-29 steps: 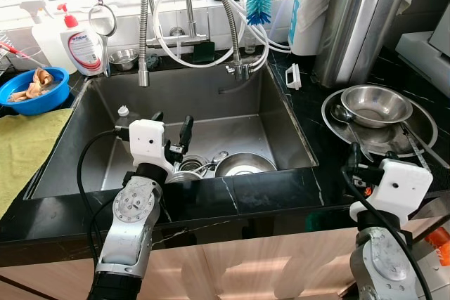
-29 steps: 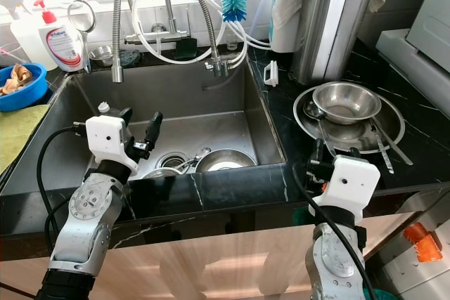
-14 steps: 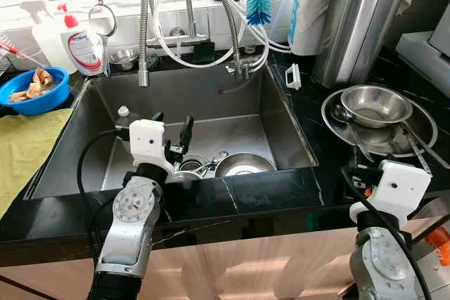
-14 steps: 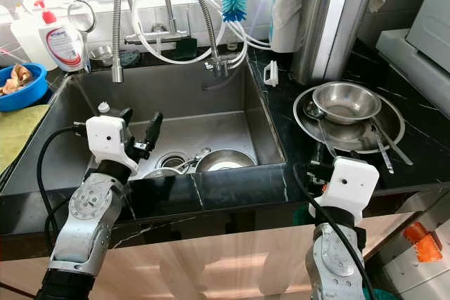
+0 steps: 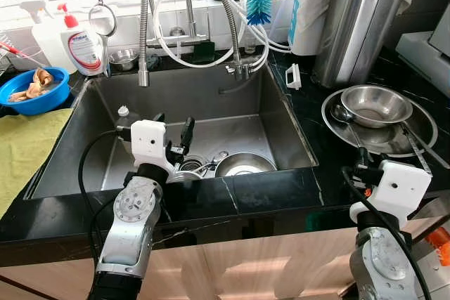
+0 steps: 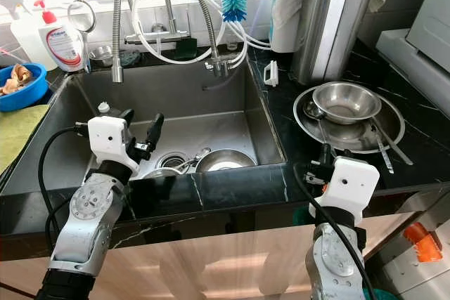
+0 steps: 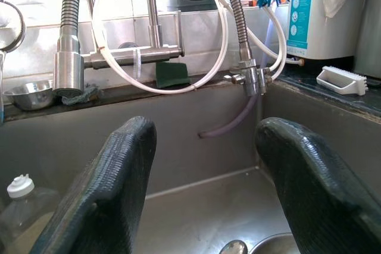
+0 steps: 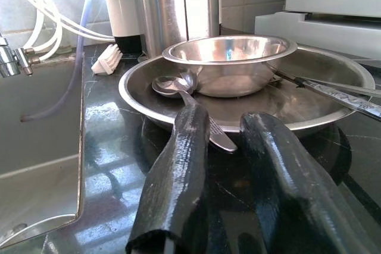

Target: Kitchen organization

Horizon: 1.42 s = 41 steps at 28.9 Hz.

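1. The left gripper [image 5: 172, 128] hangs over the near part of the stainless sink [image 5: 281, 114], its two black fingers [image 7: 107, 188] spread wide with nothing between them.
2. Just below and beyond it, on the sink floor, lie a steel bowl [image 5: 242, 164] and a spoon [image 5: 214, 159] beside the drain — the spoon's far end rests near the bowl's rim. A small clear bottle with a white cap [image 5: 124, 113] stands against the sink's left wall.
3. The right gripper [image 6: 323, 156] sits low over the black counter [image 6: 281, 110] at the near edge of a wide steel plate [image 8: 333, 96]. Its fingers [image 8: 178, 171] stand slightly parted, holding nothing, their tips close to the plate's rim.
4. On that plate rests a smaller steel bowl [image 8: 229, 57]; a spoon [image 8: 172, 84] lies with its head against the bowl's side and its handle running out toward the gripper. More flat cutlery [image 8: 333, 90] lies across the plate's right side.
5. Behind the plate stands a tall steel cylinder [image 5: 358, 22], and near it a small white brush [image 5: 293, 75] lies on the counter by the sink's corner.
6. Along the back of the sink — coiled spring faucets [image 5: 144, 26], white hoses and a blue bottle brush [image 5: 258, 1].
7. Far left: a dish-soap pump bottle [image 5: 83, 46], a blue bowl with scraps [image 5: 31, 89], and a yellow-green cloth [image 5: 21, 152] on the counter.
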Available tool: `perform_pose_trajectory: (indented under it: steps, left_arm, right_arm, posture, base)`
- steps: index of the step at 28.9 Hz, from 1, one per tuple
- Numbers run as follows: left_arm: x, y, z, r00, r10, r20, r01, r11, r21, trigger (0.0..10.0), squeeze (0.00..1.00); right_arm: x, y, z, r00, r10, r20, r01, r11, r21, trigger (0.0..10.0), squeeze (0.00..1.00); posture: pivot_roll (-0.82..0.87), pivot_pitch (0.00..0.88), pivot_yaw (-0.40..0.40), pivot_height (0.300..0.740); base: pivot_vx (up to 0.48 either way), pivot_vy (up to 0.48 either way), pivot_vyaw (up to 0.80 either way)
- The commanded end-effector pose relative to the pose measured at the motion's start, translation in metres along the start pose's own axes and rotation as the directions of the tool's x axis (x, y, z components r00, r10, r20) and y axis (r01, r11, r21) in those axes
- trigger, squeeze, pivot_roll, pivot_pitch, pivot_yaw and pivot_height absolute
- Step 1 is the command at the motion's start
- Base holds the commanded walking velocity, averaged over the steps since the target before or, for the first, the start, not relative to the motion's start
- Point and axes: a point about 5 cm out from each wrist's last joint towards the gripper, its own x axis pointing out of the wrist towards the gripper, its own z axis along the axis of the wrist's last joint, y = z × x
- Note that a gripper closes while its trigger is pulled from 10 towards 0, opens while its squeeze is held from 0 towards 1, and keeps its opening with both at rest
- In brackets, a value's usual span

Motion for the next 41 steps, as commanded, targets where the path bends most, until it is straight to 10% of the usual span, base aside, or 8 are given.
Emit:
perform_pose_trajectory:
  steps: [1, 27, 28, 31, 32, 41]
  left_arm:
    - [-0.001, 0.002, -0.004, 1.0, 0.002, -0.021, -0.001, 1.0, 0.014, 10.0, 0.0]
    - [-0.001, 0.002, -0.003, 1.0, 0.012, -0.018, -0.011, 1.0, 0.017, 10.0, 0.0]
    - [-0.001, 0.002, -0.003, 1.0, 0.012, -0.017, -0.011, 1.0, 0.018, 10.0, 0.0]
    - [-0.001, 0.002, -0.003, 1.0, 0.011, -0.016, -0.011, 1.0, 0.019, 10.0, 0.0]
    - [-0.001, 0.002, -0.003, 1.0, 0.011, -0.016, -0.011, 1.0, 0.019, 10.0, 0.0]
    - [0.0, 0.002, -0.003, 1.0, 0.012, -0.015, -0.011, 1.0, 0.017, 10.0, 0.0]
  right_arm:
    - [0.001, 0.002, 0.0, 1.0, 0.002, -0.009, -0.002, 1.0, 0.013, 0.0, 0.0]
    - [0.002, 0.018, 0.009, 0.994, 0.102, 0.05, -0.105, 0.991, 0.079, 0.0, 0.0]
    - [0.002, 0.02, 0.011, 0.991, 0.118, 0.059, -0.122, 0.989, 0.086, 3.3, 0.0]
    - [0.002, 0.023, 0.013, 0.988, 0.137, 0.072, -0.143, 0.985, 0.091, 3.5, 0.0]
    - [0.002, 0.024, 0.014, 0.987, 0.14, 0.073, -0.146, 0.985, 0.09, 10.0, 0.0]
    - [0.003, 0.024, 0.015, 0.985, 0.155, 0.076, -0.161, 0.983, 0.084, 10.0, 0.0]
  posture:
    - [-0.14, 0.0, 0.078, 0.74]
    - [-0.13, 0.0, 0.075, 0.74]
    - [-0.13, 0.0, 0.075, 0.74]
    - [-0.13, 0.0, 0.075, 0.74]
    - [-0.13, 0.0, 0.074, 0.74]
    - [-0.14, 0.0, 0.074, 0.74]
  base:
    - [0.0, 0.0, 0.0]
    - [0.0, 0.0, 0.0]
    - [0.0, 0.0, 0.0]
    - [0.0, 0.0, 0.0]
    - [0.0, 0.0, 0.0]
    - [0.0, 0.0, 0.0]
